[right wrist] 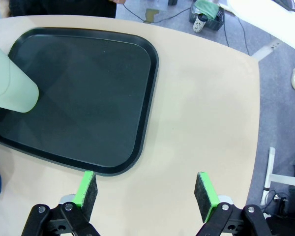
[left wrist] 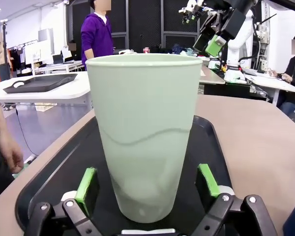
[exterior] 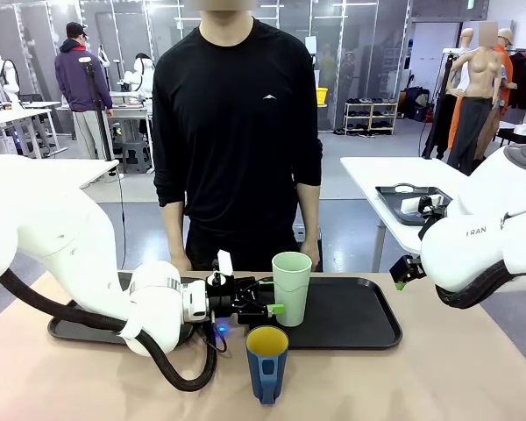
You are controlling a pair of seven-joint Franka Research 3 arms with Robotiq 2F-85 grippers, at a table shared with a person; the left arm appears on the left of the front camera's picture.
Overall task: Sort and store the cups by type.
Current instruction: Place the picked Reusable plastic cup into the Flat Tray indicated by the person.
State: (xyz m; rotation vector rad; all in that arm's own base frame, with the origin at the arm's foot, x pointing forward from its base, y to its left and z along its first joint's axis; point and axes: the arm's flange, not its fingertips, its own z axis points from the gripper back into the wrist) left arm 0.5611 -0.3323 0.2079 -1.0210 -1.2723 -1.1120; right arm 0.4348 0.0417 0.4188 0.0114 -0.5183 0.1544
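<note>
A grey floor (exterior: pixel 351 175) runs past white tables (exterior: pixel 394 173) to glass partitions (exterior: pixel 351 48) and a low shelf (exterior: pixel 371 116).

tumbler (exterior: pixel 291 288): mint green | mug (exterior: pixel 266 375): dark blue, yellow inside | tray (exterior: pixel 359 312): black

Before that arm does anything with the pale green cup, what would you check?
1. Tumbler upright on the tray: ok.
2. Tumbler between the pads of the left gripper: ok, a gap shows each side.
3. Mug apart from the tumbler: ok, on the table in front of the tray.
4. Right gripper out of the way: ok, open above the table beside the tray.
5. Person's hand off the tray: ok.
</note>
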